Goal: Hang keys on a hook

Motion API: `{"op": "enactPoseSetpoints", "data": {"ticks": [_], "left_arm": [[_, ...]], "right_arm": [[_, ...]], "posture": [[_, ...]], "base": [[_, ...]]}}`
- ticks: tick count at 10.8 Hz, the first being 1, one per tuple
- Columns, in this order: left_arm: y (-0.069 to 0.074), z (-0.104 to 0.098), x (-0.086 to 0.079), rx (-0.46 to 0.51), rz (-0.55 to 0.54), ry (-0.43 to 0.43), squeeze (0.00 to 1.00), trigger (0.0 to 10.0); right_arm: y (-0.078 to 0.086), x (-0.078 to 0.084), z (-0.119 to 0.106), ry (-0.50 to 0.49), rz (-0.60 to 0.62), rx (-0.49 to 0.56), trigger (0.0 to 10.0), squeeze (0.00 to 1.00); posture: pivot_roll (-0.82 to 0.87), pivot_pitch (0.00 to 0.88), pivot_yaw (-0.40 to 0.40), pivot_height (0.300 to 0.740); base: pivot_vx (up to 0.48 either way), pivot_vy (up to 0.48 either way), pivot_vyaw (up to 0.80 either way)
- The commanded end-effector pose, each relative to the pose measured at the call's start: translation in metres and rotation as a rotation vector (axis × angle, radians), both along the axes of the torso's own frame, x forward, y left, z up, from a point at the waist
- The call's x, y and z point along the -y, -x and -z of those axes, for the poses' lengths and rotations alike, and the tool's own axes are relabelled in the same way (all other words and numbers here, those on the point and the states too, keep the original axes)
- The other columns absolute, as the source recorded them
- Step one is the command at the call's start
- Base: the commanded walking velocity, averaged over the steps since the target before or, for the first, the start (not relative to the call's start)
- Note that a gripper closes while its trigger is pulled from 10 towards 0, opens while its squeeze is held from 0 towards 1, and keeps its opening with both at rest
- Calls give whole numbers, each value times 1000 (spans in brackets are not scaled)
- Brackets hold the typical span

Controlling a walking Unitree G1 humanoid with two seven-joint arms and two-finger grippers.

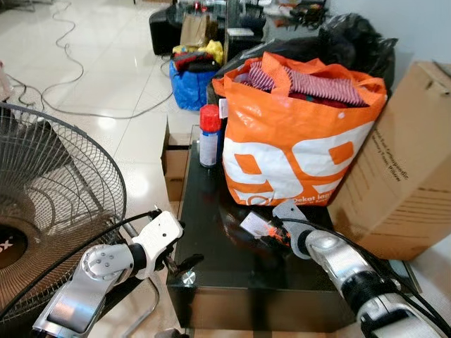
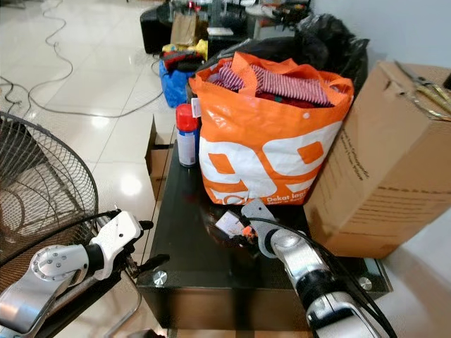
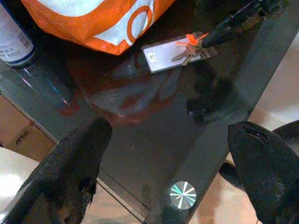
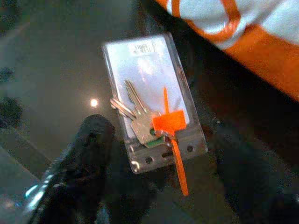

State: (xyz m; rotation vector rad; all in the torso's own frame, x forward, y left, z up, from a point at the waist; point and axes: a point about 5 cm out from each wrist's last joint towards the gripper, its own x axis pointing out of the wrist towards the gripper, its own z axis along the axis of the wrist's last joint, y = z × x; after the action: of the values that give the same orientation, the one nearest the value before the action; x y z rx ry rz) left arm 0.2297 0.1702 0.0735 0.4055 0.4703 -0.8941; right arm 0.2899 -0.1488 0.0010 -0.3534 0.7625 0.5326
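Observation:
The keys (image 4: 140, 119) lie flat on the black glass table (image 1: 211, 218), just in front of the orange bag. They are joined to a clear card holder (image 3: 161, 48) and an orange tag (image 4: 168, 122). My right gripper (image 1: 276, 231) is low over the table at the tagged end of the holder. It is open, with one black finger (image 4: 88, 149) on each side of that end. My left gripper (image 3: 168, 172) hovers open above the table's near left corner, well short of the keys.
The orange bag (image 1: 296, 141) stuffed with clothes stands mid-table, with a red-capped spray can (image 1: 208, 137) beside it. A large cardboard box (image 1: 409, 162) is close on the right and a standing fan (image 1: 49, 197) on the left. Cables cross the tiled floor behind.

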Motion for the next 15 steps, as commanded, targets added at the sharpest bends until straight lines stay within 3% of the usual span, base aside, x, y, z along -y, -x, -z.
{"op": "enactPoseSetpoints", "data": {"ticks": [1, 6, 15], "left_arm": [[-1, -3, -1, 6, 9, 1, 0, 10000], [5, -7, -4, -8, 31, -2, 0, 10000], [2, -10, -2, -4, 45, -2, 0, 10000]], "right_arm": [[-4, 3, -2, 17, 15, 20, 0, 0], [-2, 10, 8, 92, -9, -5, 0, 0], [2, 13, 14, 103, 14, 0, 0, 0]], "posture": [[-22, 0, -49, 740], [-11, 42, -52, 740], [-7, 31, -46, 740]], "base": [[0, 0, 0], [0, 0, 0], [0, 0, 0]]}}
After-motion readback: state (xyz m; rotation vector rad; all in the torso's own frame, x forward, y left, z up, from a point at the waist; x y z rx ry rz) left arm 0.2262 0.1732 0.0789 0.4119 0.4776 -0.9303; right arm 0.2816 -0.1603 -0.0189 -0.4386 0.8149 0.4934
